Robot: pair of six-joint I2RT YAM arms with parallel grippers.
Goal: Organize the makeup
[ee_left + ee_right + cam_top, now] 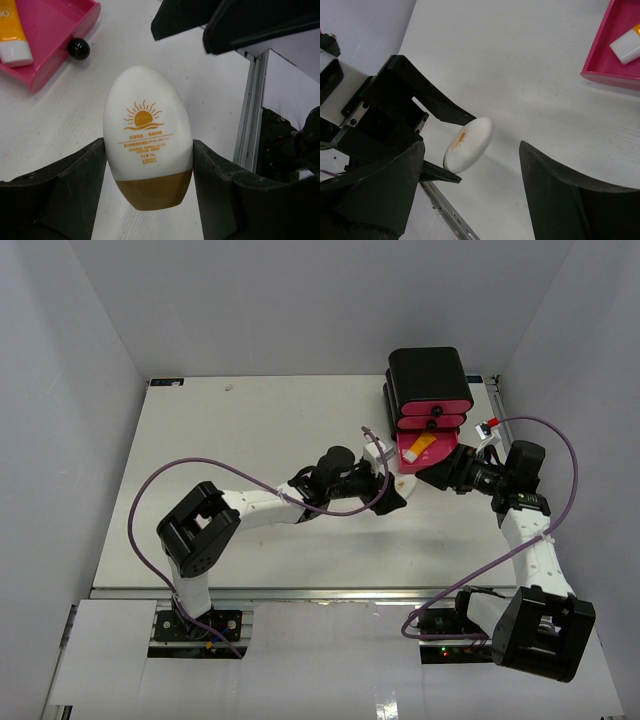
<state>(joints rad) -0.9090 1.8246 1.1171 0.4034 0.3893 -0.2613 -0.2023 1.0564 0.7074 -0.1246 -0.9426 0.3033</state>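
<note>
Now your left gripper (148,152) pinches the white bottle (147,100) by its sides, tan cap toward the wrist, over the table (250,430); your right gripper (438,473) is spread wide just beside it; further off, the orange tube (12,35) lies in the open pink drawer (60,67).

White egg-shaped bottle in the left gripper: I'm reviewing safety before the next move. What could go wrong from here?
The white egg-shaped bottle with a tan cap is pinched on its smooth curved sides by the left gripper, so it could slip out. The open right gripper sits close, so the two might collide.
</note>
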